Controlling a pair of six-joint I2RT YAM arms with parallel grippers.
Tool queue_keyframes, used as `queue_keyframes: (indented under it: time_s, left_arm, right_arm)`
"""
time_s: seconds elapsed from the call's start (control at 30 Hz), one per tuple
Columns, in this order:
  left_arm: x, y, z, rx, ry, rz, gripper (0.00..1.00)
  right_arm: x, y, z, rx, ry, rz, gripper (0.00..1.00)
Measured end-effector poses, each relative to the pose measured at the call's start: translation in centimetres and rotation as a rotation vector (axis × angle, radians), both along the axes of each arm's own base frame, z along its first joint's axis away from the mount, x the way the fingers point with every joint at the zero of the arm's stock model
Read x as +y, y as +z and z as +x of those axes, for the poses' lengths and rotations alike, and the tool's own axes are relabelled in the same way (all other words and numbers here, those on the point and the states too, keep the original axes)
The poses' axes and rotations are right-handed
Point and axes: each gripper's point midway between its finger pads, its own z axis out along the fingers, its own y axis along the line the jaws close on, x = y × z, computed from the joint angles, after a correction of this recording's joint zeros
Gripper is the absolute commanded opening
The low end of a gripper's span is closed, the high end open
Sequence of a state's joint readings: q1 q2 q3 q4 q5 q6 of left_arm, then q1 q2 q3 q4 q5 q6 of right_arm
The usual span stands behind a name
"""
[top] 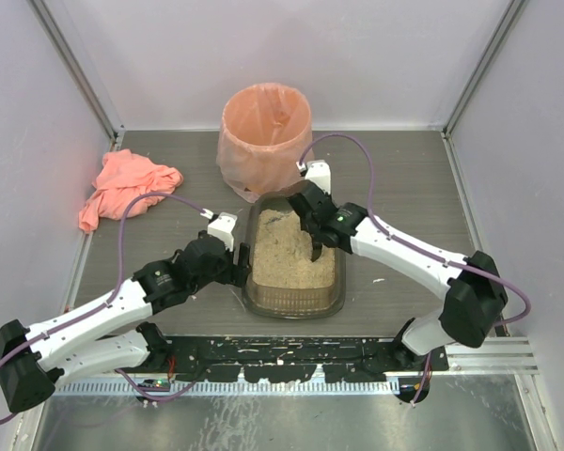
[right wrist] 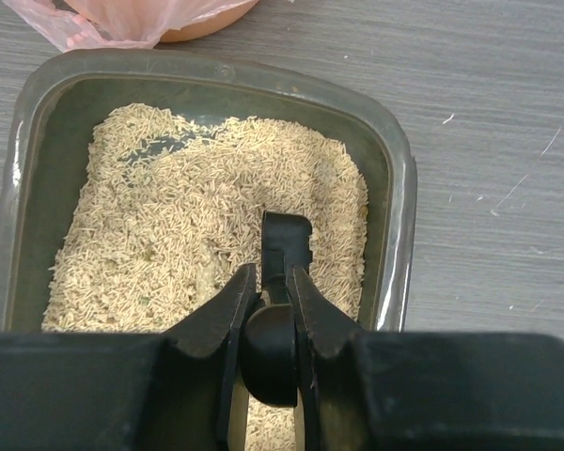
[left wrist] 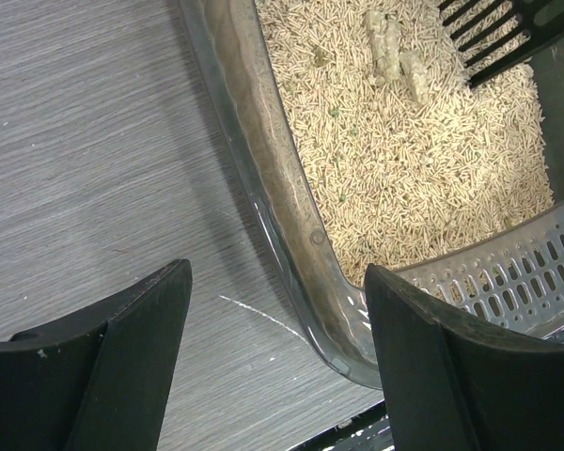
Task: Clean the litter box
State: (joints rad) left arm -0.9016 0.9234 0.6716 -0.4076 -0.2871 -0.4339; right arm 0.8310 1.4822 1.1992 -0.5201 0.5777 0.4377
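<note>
Left wrist: litter box [left wrist: 249, 141] holds beige granules [left wrist: 404, 178], two clumps [left wrist: 385, 42], black scoop [left wrist: 508, 33].

Top camera looks down from behind; wrist cameras hug the left claw [left wrist: 277, 272] and right claw [right wrist: 271, 274] (all see the litter box [top: 292, 306]).

This looks like a robotics lab test cell: plain white panels [top: 263, 38] on aluminium posts [top: 75, 61] enclose a grey wood-grain tabletop [top: 404, 178], at whose near edge a black plate [top: 291, 362] carries two white arms trailing purple cables [top: 122, 225].
</note>
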Motion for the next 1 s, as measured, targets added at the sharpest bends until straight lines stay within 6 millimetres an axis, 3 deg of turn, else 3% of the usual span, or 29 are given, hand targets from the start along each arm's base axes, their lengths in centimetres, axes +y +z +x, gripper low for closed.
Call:
queue_keyframes:
  time_s: [0.4,1.0]
  left_arm:
    - [0.0,0.1,-0.1,0.000,-0.002,-0.003,0.75]
    - [0.4,0.5,-0.4,-0.005,-0.002,-0.009,0.75]
  right_arm:
    - [-0.9,-0.3,-2.2,-0.016,-0.057,0.189,0.01]
    - [0.0,-2.6,-3.3,-0.039,-0.165,0.536,0.01]
